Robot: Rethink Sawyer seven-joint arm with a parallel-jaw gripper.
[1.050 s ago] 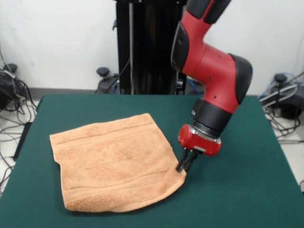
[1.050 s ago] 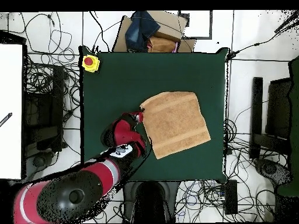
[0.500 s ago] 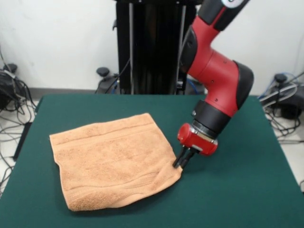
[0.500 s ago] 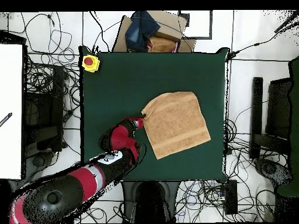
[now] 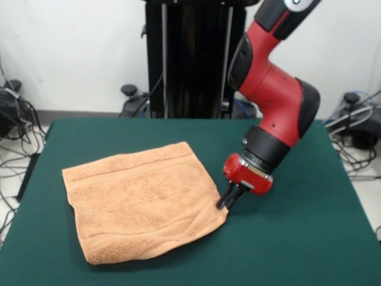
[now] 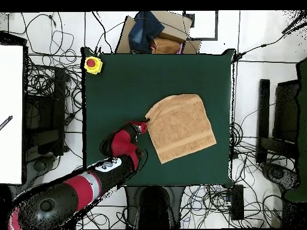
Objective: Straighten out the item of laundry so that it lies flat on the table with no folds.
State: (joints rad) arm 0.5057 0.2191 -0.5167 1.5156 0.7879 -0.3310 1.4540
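Pinching the peach-orange terry towel's (image 5: 140,205) corner, our end effector (image 5: 227,204) sits clenched; cloth spreads away across the green felt counter (image 5: 297,238).

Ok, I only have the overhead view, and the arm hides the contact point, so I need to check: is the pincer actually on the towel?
Observer: Yes. From the front, the pincer is closed on the towel at one corner, low over the table.
Operator: Does the cloth lie flat there?
Observer: No. Raised creases run from that corner along the towel's camera-side edge, and the far end of that edge looks thick, as if rolled under.
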